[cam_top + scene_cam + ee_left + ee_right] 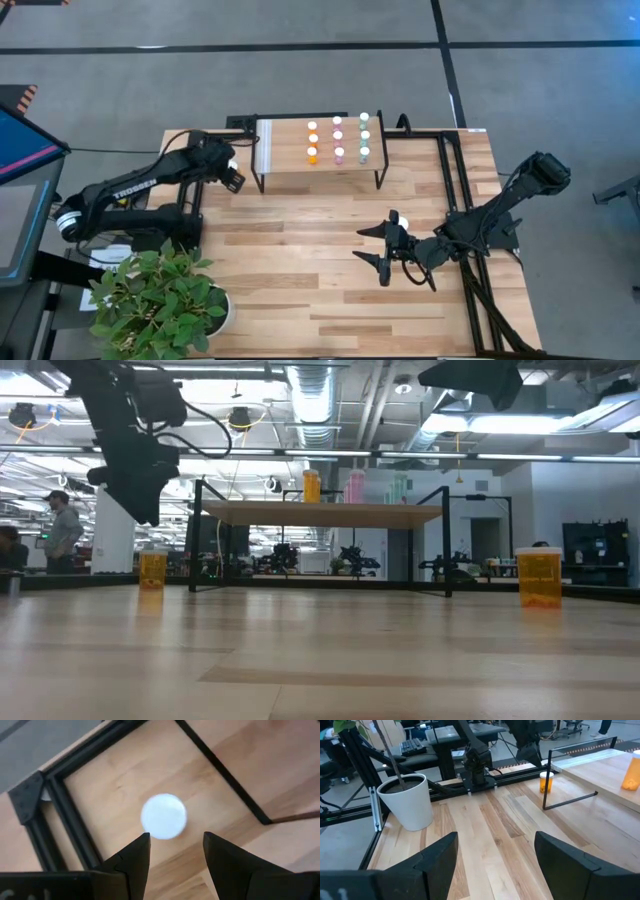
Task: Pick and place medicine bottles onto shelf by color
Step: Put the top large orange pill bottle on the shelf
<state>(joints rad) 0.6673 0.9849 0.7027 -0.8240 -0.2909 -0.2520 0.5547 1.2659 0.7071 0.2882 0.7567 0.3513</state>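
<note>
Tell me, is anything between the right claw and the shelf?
No, only bare table lies between the right gripper and the shelf, in the high view.

Light-wood shelf [290,160] on black metal legs; matt wooden table [300,250]; smooth white pot [410,800]

The left arm reaches from its base at the table's left edge toward the far left corner; its left gripper [232,172] points downward, fingers [131,862] spread apart; the right arm stretches from the right side toward the table's middle, bent low; its right gripper [381,250] hangs with fingers [437,857] wide apart.
</note>
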